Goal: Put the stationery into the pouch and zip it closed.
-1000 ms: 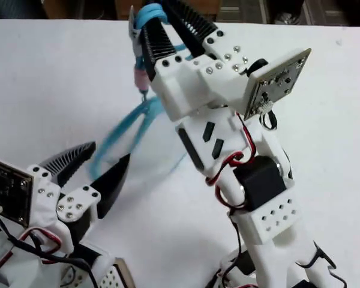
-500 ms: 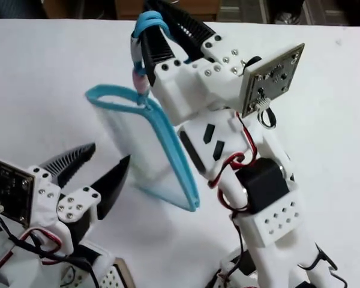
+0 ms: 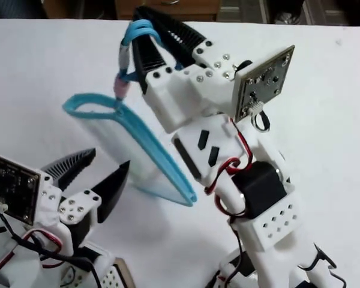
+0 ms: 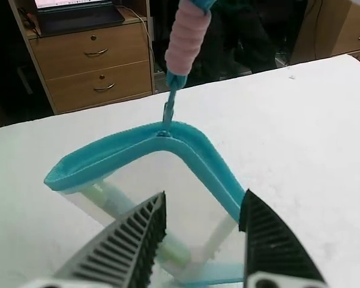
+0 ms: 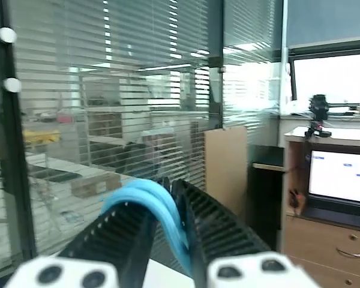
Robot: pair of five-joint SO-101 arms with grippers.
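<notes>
Our right tool (image 3: 139, 35), clamped on the blue pull loop (image 3: 132, 33), has carried the pouch (image 3: 141, 150) leftward; it now hangs steadier, base on the tabletop (image 3: 48, 72), just beyond our wide-open left tool (image 3: 108, 161). The zip (image 4: 192, 150) still looks open.

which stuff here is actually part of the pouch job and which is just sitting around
Job:
pouch, held by its blue loop in the right gripper
pink zip pull
stationery inside it
open left gripper nearby

Just around:
wooden drawers
laptop on top of them
</notes>
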